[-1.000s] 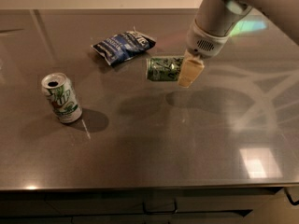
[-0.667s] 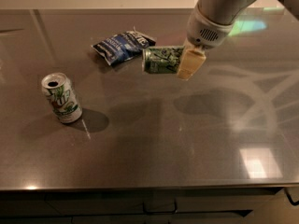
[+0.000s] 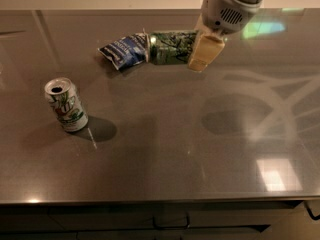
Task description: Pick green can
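The gripper is clenching the green can by one end, so the can is lying sideways near the top of the view, just beside the blue snack bag. A dark shadow is falling on the grey counter well apart from the gripper, suggesting the can is hanging clear. The white can is standing upright at left.

Gripper, clamped on green can, hangs far centre; blue bag crowds its left; white can blocks near-left; table open centre and right.
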### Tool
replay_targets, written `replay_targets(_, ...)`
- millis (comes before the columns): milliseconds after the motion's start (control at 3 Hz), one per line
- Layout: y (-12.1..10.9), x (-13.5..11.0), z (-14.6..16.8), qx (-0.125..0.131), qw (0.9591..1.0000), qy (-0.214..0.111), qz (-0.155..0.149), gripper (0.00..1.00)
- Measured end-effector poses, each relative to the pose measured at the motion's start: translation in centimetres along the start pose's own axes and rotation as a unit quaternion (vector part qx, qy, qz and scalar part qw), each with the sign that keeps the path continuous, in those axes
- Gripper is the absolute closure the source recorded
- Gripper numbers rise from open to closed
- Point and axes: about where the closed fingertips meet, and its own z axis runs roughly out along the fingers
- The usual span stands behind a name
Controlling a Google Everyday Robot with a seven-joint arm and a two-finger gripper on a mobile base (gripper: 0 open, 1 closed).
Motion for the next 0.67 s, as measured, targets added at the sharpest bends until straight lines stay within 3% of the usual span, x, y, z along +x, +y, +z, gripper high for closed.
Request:
replay_targets(333,0.09,-0.83,-1.24,0.004,0.9996,-0.015,-0.023,1.00)
replay_targets(667,0.10,-0.83,-1.25,0.004,0.9996,-0.015,-0.023,1.00)
